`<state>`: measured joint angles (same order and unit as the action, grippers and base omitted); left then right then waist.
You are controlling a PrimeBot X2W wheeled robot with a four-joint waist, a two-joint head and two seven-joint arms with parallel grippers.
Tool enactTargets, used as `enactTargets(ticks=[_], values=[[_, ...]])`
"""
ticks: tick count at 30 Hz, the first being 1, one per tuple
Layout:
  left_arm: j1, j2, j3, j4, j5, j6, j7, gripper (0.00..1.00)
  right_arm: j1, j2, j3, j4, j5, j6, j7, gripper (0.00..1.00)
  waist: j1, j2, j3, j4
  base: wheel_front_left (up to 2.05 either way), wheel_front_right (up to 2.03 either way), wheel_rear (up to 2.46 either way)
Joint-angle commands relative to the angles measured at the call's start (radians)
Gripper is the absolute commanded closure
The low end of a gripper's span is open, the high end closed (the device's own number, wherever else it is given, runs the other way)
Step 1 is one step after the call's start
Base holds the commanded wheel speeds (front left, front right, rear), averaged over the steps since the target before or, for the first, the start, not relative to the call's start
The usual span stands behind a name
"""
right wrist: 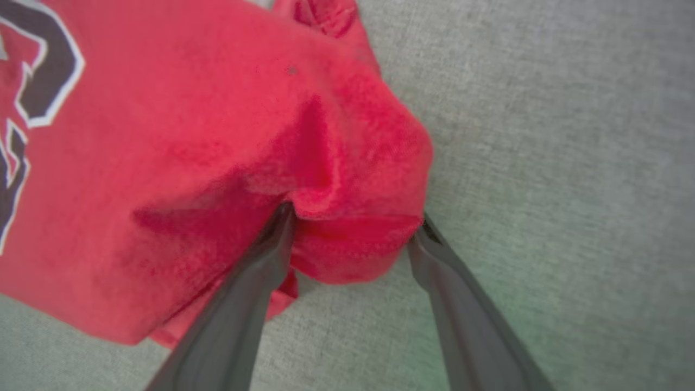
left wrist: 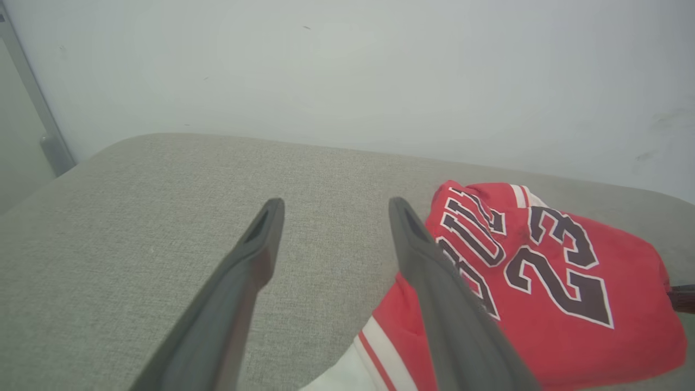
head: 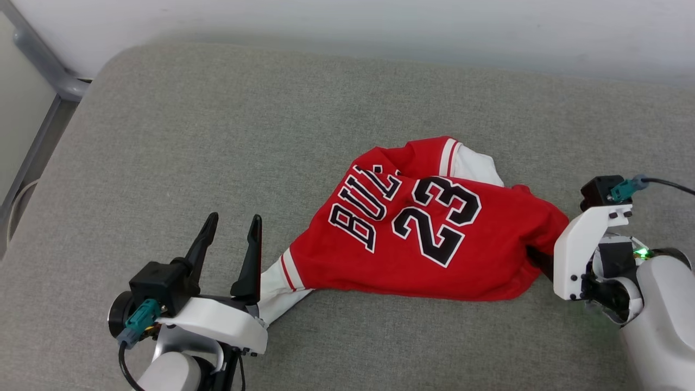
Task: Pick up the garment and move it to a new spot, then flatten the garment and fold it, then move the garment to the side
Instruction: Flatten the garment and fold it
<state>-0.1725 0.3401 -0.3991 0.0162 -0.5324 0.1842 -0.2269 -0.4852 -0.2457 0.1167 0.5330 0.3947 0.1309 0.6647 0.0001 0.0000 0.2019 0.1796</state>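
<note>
Two pincers, both spread, flank a rumpled red number-23 jersey (head: 418,239) on the grey cushion (head: 217,136).
At about 7 o'clock in the head view the left pincer (head: 234,218) stands with its fingers apart and empty, just beside the jersey's white sleeve (head: 271,296). At 3 o'clock the right pincer (right wrist: 354,217) has its fingers wide, straddling a bunched red fold at the hem end, and the cloth bulges between them unclamped. The jersey lies just right of centre, front up, with its lettering slanted, one end humped and a sleeve tucked behind. Judging by this, flattening is unfinished, while folding and moving it aside remain. Whether it already sits in its new spot cannot be told.
</note>
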Motion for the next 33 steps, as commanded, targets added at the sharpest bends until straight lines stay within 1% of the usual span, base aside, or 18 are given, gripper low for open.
enactTargets(ticks=[1,2,4,5,7,10,14,16,19,21,24,28,31,33], values=[[-0.013,-0.004,-0.001,0.008,-0.001,-0.006,-0.007,0.0,-0.006,0.004,0.026,0.046,0.015,0.0,0.026,0.0,-0.0001,0.0,0.01,0.01,0.0,0.0,0.0],[-0.013,-0.004,-0.001,0.008,-0.001,-0.006,-0.007,0.0,-0.006,0.004,0.026,0.046,0.015,0.0,0.026,0.0,-0.0001,0.0,0.01,0.01,0.0,0.0,0.0],[-0.018,-0.006,-0.001,0.017,-0.002,-0.008,-0.008,0.0,0.006,0.016,0.056,0.098,0.038,0.0,0.061,0.0,-0.0001,0.0,0.01,0.013,0.0,0.0,0.0],[-0.018,-0.007,-0.001,0.021,-0.003,-0.008,-0.01,0.0,0.011,0.021,0.069,0.118,0.05,0.001,0.072,0.51,-0.0001,0.0,0.009,0.012,0.0,0.0,0.0],[-0.016,-0.008,0.001,0.026,-0.004,-0.009,-0.013,0.0,0.016,0.026,0.093,0.145,0.073,0.001,0.091,1.0,-0.0001,0.0,0.008,0.01,0.0,0.0,0.0],[-0.013,-0.005,0.003,0.032,-0.006,-0.008,-0.013,0.0,-0.003,0.01,0.116,0.138,0.097,0.001,0.065,1.0,-0.0001,0.0,0.001,0.001,0.0,0.0,0.0],[0.0,0.006,0.005,0.036,-0.005,-0.003,-0.01,0.0,-0.049,-0.031,0.12,0.064,0.129,0.0,0.008,1.0,-0.0001,0.0,-0.021,-0.021,0.0,0.0,0.0],[0.009,0.011,0.008,0.035,-0.002,0.001,-0.013,0.0,-0.048,-0.054,0.123,0.004,0.139,-0.001,-0.013,1.0,-0.0001,0.0,-0.039,-0.036,0.0,0.0,0.0],[0.027,0.017,0.008,0.032,-0.003,0.008,-0.013,0.0,0.003,-0.089,0.121,-0.104,0.143,-0.001,-0.016,1.0,-0.0001,0.0,-0.068,-0.058,0.0,0.0,0.0],[0.039,0.021,0.004,0.031,-0.001,0.011,-0.005,0.0,0.052,-0.109,0.097,-0.2,0.128,-0.001,-0.007,1.0,-0.0001,0.0,-0.09,-0.071,0.0,0.0,0.0],[0.056,0.03,-0.002,0.024,0.0,0.015,0.009,0.0,0.162,-0.123,0.033,-0.353,0.099,-0.001,0.03,1.0,-0.0001,0.0,-0.112,-0.086,0.0,0.0,0.0],[0.078,0.039,-0.004,0.015,-0.005,0.023,0.019,0.0,0.358,-0.078,-0.079,-0.573,0.055,-0.001,0.106,1.0,-0.0001,0.0,-0.135,-0.101,0.0,0.0,0.0],[0.096,0.046,-0.003,0.011,-0.011,0.029,0.03,0.0,0.515,-0.013,-0.159,-0.71,0.02,-0.001,0.168,1.0,-0.0001,0.0,-0.147,-0.112,0.0,0.0,0.0],[0.108,0.051,-0.001,0.011,-0.015,0.034,0.034,0.0,0.619,0.041,-0.187,-0.781,0.007,-0.001,0.203,1.0,-0.0001,0.0,-0.155,-0.118,0.0,0.0,0.0]])
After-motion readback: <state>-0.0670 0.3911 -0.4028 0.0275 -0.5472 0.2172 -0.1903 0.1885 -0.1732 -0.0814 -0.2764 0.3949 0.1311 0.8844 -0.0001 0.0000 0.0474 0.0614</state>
